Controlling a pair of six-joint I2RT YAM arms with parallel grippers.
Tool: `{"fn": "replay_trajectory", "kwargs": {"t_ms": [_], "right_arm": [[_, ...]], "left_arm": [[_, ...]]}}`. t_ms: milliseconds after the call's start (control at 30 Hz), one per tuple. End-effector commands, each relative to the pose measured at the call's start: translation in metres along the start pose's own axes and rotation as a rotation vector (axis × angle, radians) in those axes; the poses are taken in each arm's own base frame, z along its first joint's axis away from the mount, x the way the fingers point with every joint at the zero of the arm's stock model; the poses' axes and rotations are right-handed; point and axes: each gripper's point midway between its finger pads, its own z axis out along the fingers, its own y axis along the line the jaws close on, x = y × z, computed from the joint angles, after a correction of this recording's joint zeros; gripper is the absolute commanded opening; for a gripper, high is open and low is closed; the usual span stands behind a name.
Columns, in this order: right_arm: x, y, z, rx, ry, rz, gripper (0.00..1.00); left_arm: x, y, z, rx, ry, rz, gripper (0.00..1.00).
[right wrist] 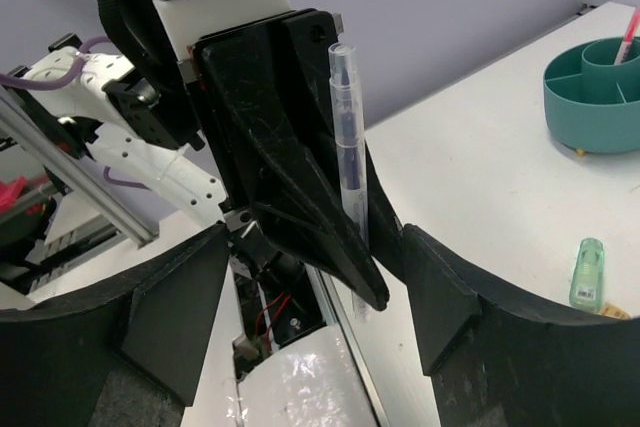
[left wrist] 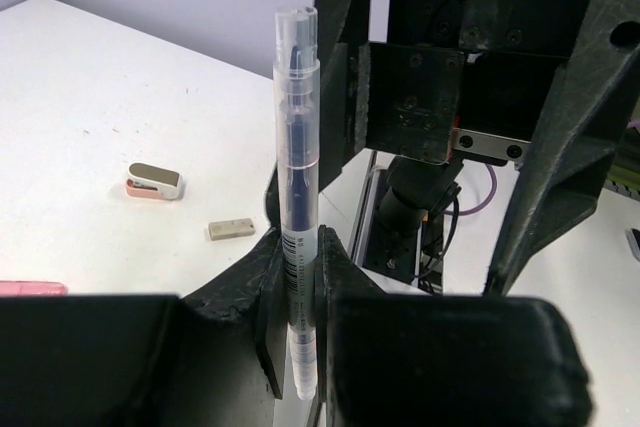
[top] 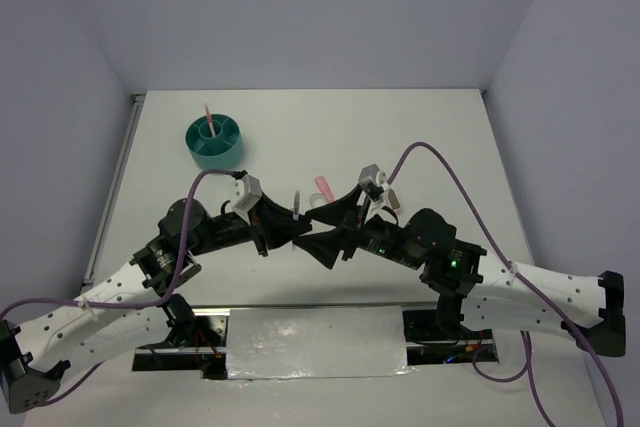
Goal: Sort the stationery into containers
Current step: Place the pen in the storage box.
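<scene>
Standing upright at the centre of the left wrist view, a clear pen (left wrist: 298,197) is clamped low on its barrel by the left pincer (left wrist: 300,282), whose jaws are narrowed firmly on it. The right pincer (right wrist: 310,282) is spread wide, its two fingers set either side of the left pincer and pen without touching the barrel. The pose is judged to be a hand-over between arms, the pen held vertical so that its free upper length can be reached. In the upper left of the top view, the teal organizer (top: 196,150) is set well apart from both arms, a pink pen (top: 208,115) already stood in its middle. A pink block (top: 323,187) is seen on the tabletop (top: 430,137) just above the pincers, while a beige block (left wrist: 232,229) and a mint-green piece (right wrist: 587,272) are seen unsorted nearby.
</scene>
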Motion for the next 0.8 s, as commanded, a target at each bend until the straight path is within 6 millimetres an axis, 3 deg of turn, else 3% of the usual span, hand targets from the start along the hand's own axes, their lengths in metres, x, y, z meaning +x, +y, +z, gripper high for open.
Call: {"fn": "replay_trajectory", "kwargs": {"t_ms": [0, 133, 333, 433, 467, 500, 533, 600, 633, 733, 767], "right_arm": [[-0.001, 0.007, -0.004, -0.028, 0.021, -0.024, 0.77], [-0.005, -0.009, -0.008, 0.054, -0.005, -0.032, 0.79], [-0.030, -0.033, -0.038, 0.201, -0.114, -0.049, 0.81], [-0.037, -0.039, -0.052, 0.236, -0.136, -0.065, 0.81], [-0.037, -0.040, -0.055, 0.243, -0.140, -0.068, 0.81], [-0.037, -0.042, -0.059, 0.249, -0.145, -0.070, 0.81], [-0.038, -0.043, -0.060, 0.253, -0.153, -0.069, 0.81], [-0.036, -0.042, -0.061, 0.245, -0.148, -0.068, 0.81], [-0.032, -0.040, -0.060, 0.231, -0.136, -0.067, 0.81], [-0.021, -0.042, -0.058, 0.222, -0.114, -0.062, 0.81], [-0.014, -0.041, -0.058, 0.209, -0.101, -0.064, 0.81]], "left_arm": [[-0.032, -0.003, 0.002, 0.007, -0.115, 0.039, 0.00], [-0.035, -0.001, 0.001, -0.011, -0.127, 0.038, 0.00], [-0.061, 0.054, -0.008, -0.357, -0.185, -0.008, 0.00], [-0.080, 0.106, -0.026, -0.685, -0.234, -0.025, 0.00], [-0.082, 0.132, -0.042, -0.854, -0.259, -0.048, 0.00], [-0.090, 0.170, -0.066, -1.116, -0.312, -0.037, 0.00], [-0.101, 0.197, -0.088, -1.241, -0.342, -0.009, 0.00], [-0.110, 0.238, -0.093, -1.339, -0.339, -0.002, 0.00], [-0.118, 0.263, -0.117, -1.429, -0.373, 0.000, 0.00], [-0.130, 0.308, -0.142, -1.562, -0.459, 0.068, 0.00], [-0.122, 0.324, -0.144, -1.587, -0.407, 0.129, 0.00]]}}
